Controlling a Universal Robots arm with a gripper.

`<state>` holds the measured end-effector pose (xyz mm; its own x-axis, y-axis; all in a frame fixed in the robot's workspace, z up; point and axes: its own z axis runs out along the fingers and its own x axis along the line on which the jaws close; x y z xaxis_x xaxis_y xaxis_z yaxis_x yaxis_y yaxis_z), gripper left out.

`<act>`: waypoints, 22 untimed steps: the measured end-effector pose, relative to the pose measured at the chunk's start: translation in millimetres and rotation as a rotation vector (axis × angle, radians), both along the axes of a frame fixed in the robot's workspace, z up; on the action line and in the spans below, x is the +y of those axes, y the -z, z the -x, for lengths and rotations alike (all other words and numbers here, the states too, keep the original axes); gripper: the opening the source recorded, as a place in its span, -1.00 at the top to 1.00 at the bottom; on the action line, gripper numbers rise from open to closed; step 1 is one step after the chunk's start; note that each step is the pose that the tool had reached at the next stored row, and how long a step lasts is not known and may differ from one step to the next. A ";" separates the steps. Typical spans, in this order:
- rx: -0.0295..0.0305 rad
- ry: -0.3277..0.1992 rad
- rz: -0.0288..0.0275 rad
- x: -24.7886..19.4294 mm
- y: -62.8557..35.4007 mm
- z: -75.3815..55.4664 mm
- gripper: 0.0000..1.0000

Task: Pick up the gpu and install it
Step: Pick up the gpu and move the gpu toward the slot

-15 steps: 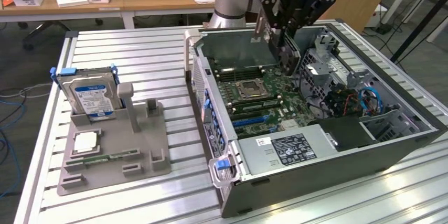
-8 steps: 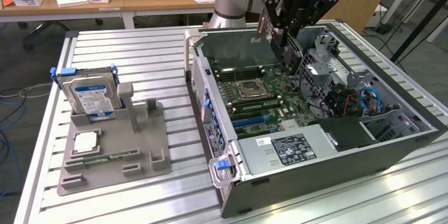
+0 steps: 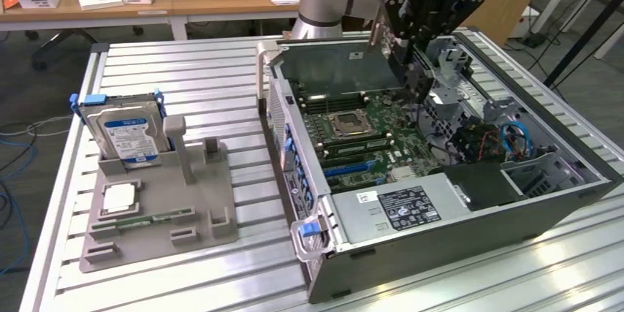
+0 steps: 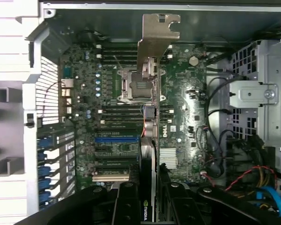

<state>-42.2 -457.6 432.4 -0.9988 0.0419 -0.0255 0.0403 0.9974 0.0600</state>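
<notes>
Hand [image 4: 149,190], partly closed, grips the gpu [image 4: 150,119] by its edges.
Card hangs over the motherboard [image 4: 187,108] inside the open computer case [image 3: 439,246] on the counter [image 3: 175,71], silver bracket toward the case's far wall.

The case [image 3: 439,253] lies open upward, so the way down to the motherboard [image 4: 187,108] is free where the end effector [image 4: 148,204] hangs with the gpu [image 4: 149,154] clamped. On the exterior view's right, the drive cage [image 4: 267,93] and loose cables [image 3: 512,140] narrow the room. The power supply [image 3: 405,206] blocks the near end.
</notes>
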 end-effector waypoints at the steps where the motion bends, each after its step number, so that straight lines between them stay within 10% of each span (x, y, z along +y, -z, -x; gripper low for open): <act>1: 0.0000 0.000 -0.0001 0.0 0.1 -7.9 0.47; 22: 0.0000 0.000 -0.0001 0.0 0.0 -33.1 0.47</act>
